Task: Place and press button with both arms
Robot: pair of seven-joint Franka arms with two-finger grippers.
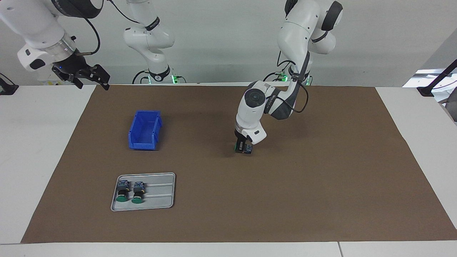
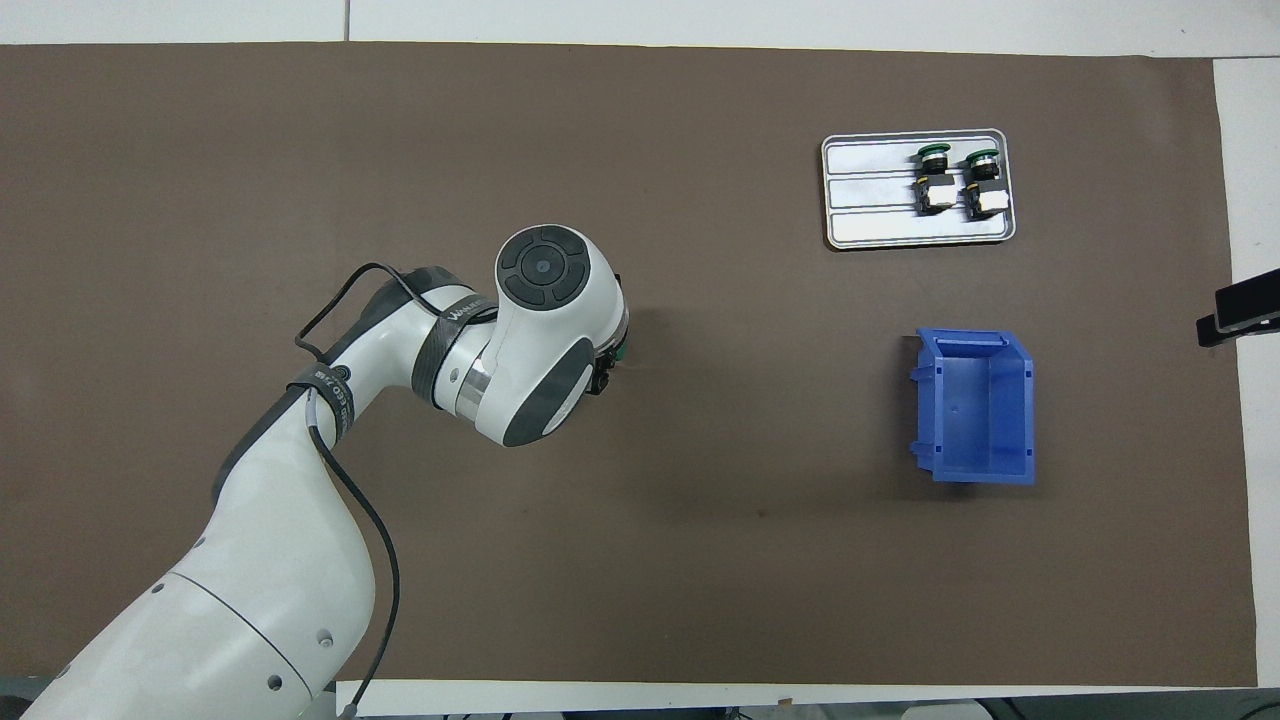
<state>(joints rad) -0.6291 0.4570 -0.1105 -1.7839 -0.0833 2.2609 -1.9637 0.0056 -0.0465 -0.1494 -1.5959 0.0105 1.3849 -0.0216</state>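
Note:
A button [image 1: 246, 149] with a green cap and a blue-grey block lies on the brown mat near the table's middle. My left gripper [image 1: 243, 147] points straight down at it, and its fingertips rest at mat level, closing around the button's sides. In the overhead view the left wrist hides all but a green sliver of the button [image 2: 621, 348]. My right gripper [image 1: 91, 77] waits high over the table's edge at the right arm's end, open and holding nothing.
A grey tray [image 1: 162, 200] [image 2: 870, 190] toward the right arm's end, far from the robots, holds two more green-capped buttons [image 1: 122, 192] [image 1: 137, 192] side by side. A blue bin [image 1: 142, 145] [image 2: 925, 400] stands nearer to the robots than the tray.

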